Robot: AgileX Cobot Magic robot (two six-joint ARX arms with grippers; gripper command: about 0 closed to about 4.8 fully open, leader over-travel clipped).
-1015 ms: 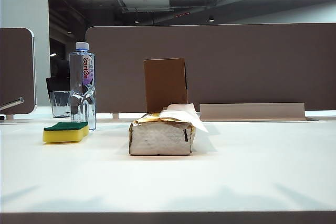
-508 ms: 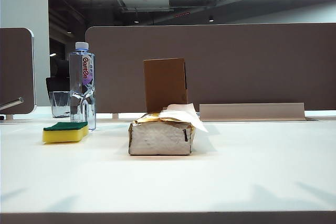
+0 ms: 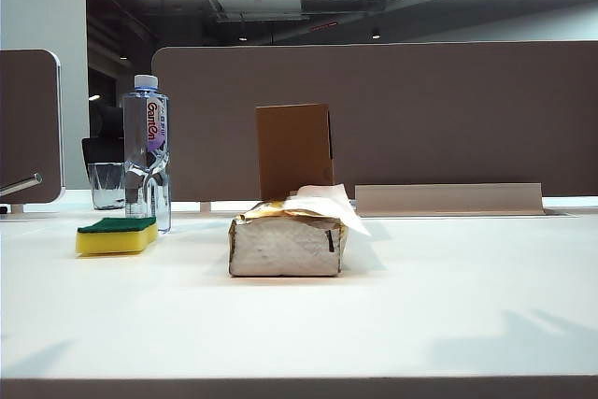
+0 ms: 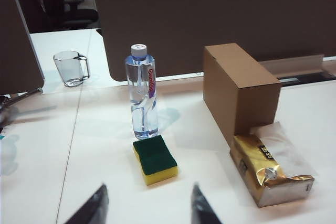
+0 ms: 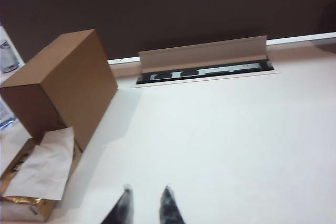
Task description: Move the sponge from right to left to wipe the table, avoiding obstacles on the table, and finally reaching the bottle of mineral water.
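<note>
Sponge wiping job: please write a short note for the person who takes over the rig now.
Left end effector: open, empty, above the table short of the sponge.
Right end effector: fingers close together but a gap shows, empty, over bare table beside the tissue pack.
Sponge lies at the left, right beside the bottle of mineral water. The tissue pack and the cardboard box stand upright mid-table.
Done: sponge is at the bottle.
Left: apparently nothing; check the table.

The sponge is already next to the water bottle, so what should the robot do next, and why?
Probably nothing beyond resting: the sponge lies beside the bottle of mineral water, clear of the left gripper, whose jaws stand apart and empty; the right gripper holds nothing either.
</note>
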